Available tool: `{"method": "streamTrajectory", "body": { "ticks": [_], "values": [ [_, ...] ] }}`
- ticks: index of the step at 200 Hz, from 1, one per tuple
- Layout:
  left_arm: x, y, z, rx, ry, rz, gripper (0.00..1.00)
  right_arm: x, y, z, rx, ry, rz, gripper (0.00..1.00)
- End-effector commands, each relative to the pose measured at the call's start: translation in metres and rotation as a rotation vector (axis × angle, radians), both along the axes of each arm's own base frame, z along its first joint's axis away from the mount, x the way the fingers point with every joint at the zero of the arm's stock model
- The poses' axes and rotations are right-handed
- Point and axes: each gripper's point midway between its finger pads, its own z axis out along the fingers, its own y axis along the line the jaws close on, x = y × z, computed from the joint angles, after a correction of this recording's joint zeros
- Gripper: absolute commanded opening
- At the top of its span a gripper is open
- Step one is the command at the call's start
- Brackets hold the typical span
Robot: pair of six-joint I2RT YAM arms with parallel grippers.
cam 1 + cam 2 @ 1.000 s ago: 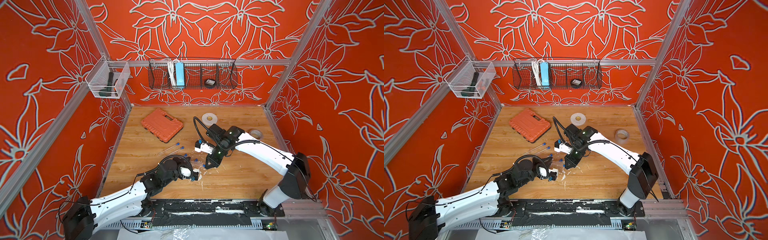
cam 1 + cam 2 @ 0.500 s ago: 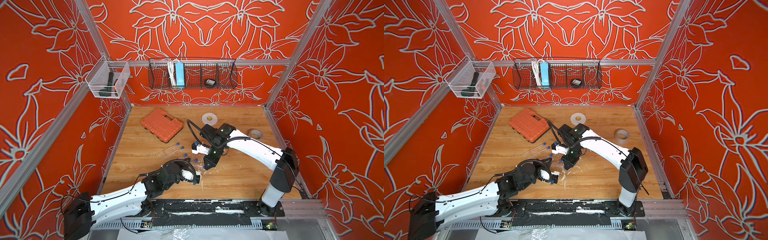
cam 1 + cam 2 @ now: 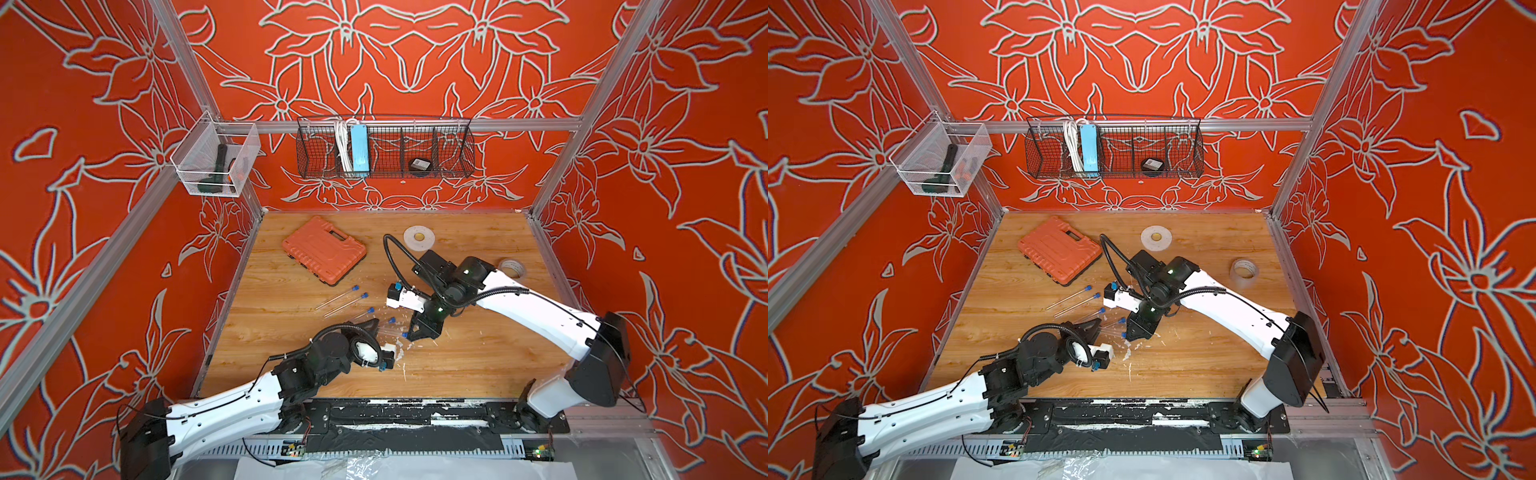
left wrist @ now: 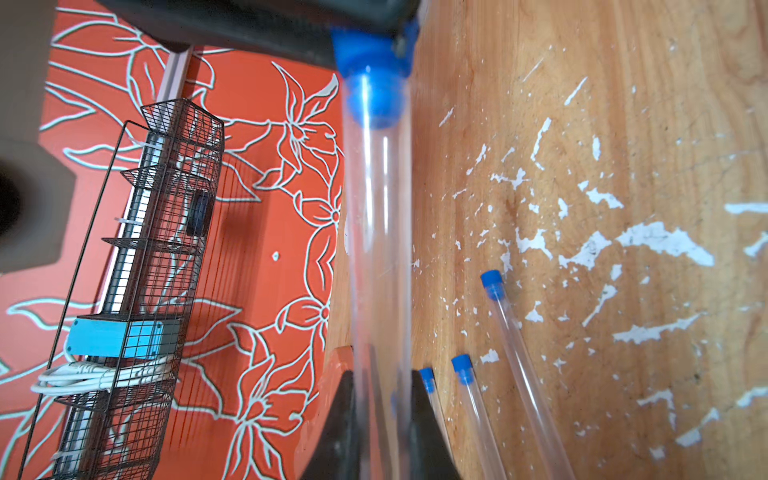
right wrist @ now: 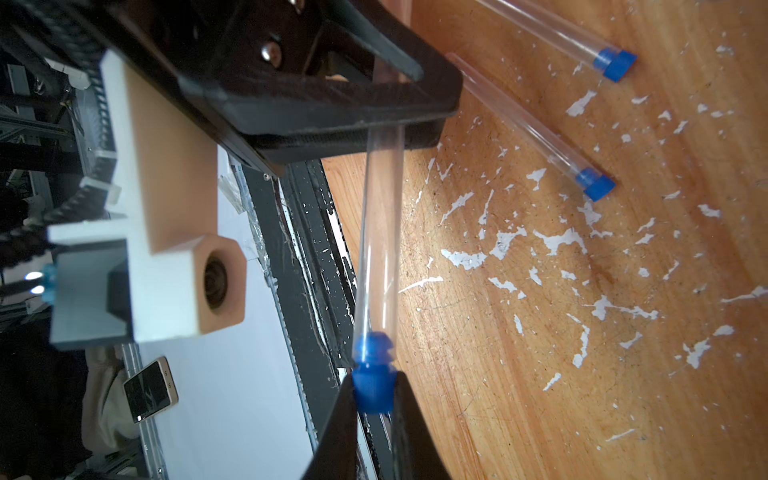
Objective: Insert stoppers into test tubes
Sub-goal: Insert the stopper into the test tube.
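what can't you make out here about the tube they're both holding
- stopper: whether it is fully seated. The left wrist view blurs it close up, and the right gripper covers its head.
- held tube, closed end: behind the left gripper in the right wrist view, cut off by the edge in the left wrist view.
- held tube in both top views: too small and glassy between the grippers.

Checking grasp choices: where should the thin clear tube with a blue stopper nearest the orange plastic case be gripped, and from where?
Grip the thin clear tube mid-shaft, coming straight down, pinching across its width. It lies flat on the wooden table, slim and long, and a second stoppered tube lies close beside it, so a sideways approach would probably knock that.
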Motion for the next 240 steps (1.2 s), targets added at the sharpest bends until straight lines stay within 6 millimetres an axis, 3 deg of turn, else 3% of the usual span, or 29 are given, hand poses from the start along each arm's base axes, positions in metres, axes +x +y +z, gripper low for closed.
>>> {"method": "streamTrajectory", "body": {
  "ticks": [1,94,240],
  "values": [
    [-0.044,-0.047,0.06,-0.233,-0.068,-0.333,0.0,0.032,0.053,0.036,0.295,-0.216,0.066,0.0],
    [-0.07,-0.056,0.071,-0.278,-0.121,-0.492,0.0,0.031,0.073,0.042,0.309,-0.289,0.115,0.0],
    [-0.083,-0.071,0.079,-0.336,0.075,-0.569,0.0,0.041,0.108,0.055,0.265,-0.634,0.193,0.0]
  ]
}}
